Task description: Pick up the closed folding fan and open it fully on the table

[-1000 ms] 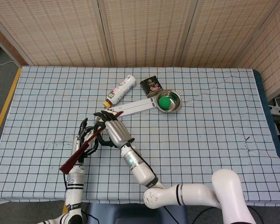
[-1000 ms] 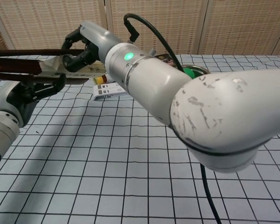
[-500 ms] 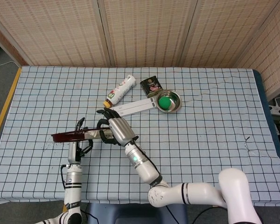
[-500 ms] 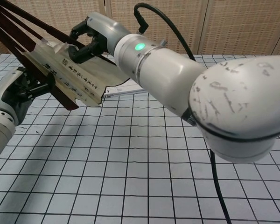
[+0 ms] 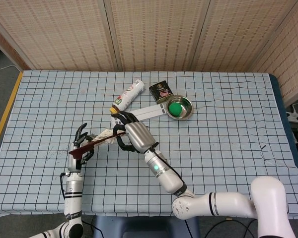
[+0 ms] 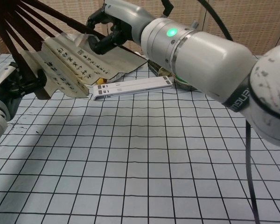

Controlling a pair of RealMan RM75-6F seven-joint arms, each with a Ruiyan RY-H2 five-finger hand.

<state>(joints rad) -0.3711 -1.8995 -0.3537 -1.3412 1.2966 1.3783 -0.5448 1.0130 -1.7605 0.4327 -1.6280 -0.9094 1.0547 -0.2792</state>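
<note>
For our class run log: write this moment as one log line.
phase: opening | folding fan: partly spread, above table | left hand: holds opposite outer rib | right hand: grips outer rib | fully open: no

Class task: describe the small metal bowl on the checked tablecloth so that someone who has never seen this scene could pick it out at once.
Start at the checked tablecloth and look toward its far edge, near the middle. There, right of a dark tin and a white bottle, sits the metal bowl at the end of a long white strip. It alone is round, shiny, and holds something green.
</note>
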